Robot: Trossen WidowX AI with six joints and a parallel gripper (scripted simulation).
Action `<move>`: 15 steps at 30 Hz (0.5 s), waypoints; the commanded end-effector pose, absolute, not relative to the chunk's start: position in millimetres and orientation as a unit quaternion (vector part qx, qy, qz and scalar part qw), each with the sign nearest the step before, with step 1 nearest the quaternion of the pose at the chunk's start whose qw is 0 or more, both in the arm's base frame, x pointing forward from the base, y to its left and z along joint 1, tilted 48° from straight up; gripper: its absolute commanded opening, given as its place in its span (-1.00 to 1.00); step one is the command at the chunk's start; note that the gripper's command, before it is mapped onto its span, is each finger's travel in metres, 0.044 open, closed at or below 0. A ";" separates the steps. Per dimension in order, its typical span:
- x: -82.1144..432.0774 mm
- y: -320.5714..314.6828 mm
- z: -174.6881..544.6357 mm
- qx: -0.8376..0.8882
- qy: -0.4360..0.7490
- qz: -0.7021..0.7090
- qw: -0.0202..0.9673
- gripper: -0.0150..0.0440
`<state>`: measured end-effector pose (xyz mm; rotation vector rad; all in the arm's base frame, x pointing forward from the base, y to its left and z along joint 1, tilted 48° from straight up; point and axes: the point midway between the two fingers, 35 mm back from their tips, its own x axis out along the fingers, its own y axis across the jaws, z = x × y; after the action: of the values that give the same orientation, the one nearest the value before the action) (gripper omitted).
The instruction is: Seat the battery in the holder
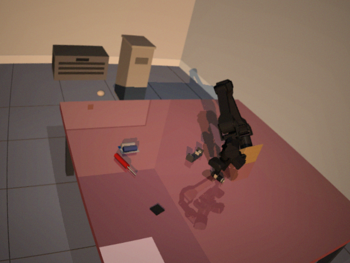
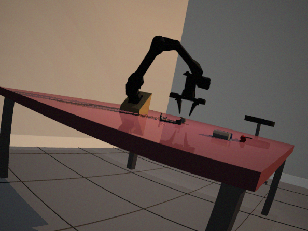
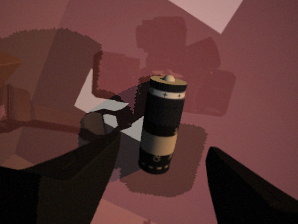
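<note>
Battery [image 1: 218,177] [image 2: 183,119] [image 3: 161,125] with plus marks near terminal

Top view: we can't make out the gripper's [image 1: 216,171] [image 2: 184,114] [image 3: 165,145] fingertips; dark hand parts overlap w/ each other up there. The holder [image 1: 194,155] [image 2: 171,121] is too small for us to read its spring or lip, & in the ext. view it's a thin dark shape. Batt. [image 1: 218,177] [image 2: 183,119] [image 3: 161,125] markings: visible in the wrist view. Both fingers run off that pic's bottom edge. The pale sheet [image 1: 132,250] is cut off at the bottom of the top view.
</note>
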<state>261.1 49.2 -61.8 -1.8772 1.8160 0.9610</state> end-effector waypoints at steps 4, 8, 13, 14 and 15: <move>260.0 39.7 -69.5 -0.665 0.642 0.340 0.174 0.34; 259.5 34.8 -73.9 -0.665 0.642 0.340 0.174 0.34; 258.8 28.6 -79.2 -0.665 0.642 0.340 0.174 0.34; 258.6 27.4 -80.3 -0.665 0.642 0.340 0.174 0.34; 258.5 26.1 -81.3 -0.665 0.642 0.340 0.174 0.34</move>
<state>259.9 30.8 -78.3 -1.8780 1.8167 0.9596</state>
